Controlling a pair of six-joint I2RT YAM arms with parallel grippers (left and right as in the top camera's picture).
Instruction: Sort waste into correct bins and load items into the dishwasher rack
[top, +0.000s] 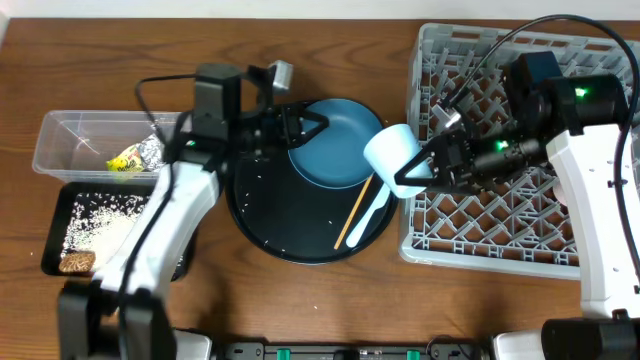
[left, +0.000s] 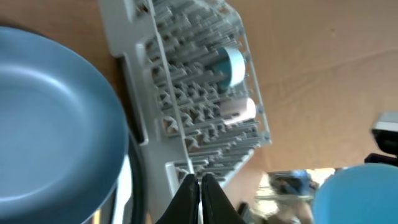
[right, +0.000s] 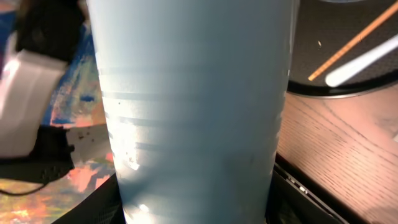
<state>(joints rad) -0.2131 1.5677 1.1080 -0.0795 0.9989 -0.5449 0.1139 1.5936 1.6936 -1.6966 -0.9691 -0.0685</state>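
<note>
- waste looks sorted: foil ball (top: 150, 150) and yellow-green wrapper (top: 125, 160) are seen in the clear tub (top: 60, 130), far left of the dishwasher rack (top: 520, 230). rice grains (top: 105, 215) and brown lump (top: 75, 262) lie in the black rect. tray (top: 55, 215), also far left of the rack, just below that tub in the overhead view.
- a few grains are also scattered on the round black tray (top: 270, 215), betw. the bins and the rack.
- right gripper (top: 410, 172): closed partway around the light blue cup (top: 390, 155). the cup is held tilted at the rack's left edge, not yet set inside.
- left gripper (left: 199, 186): pinched fully shut, nothing held. it is placed at the rim of the dark blue plate (top: 335, 140), left of the rack.
- in the left wrist view 2 cup-like things (left: 230, 65) are seen lodged in the rack. which items they are can't be told.
- to be loaded yet, as judged from this: the cup in hand, the plate, chopstick (top: 355, 212) and white spoon (top: 372, 215). the last 2 lie on the round tray, just left of the rack's lower left corner.
- white bowl, pink cup and white paper aren't made out for sure.
- est.: waste approx. done, loading roughly midway.
</note>
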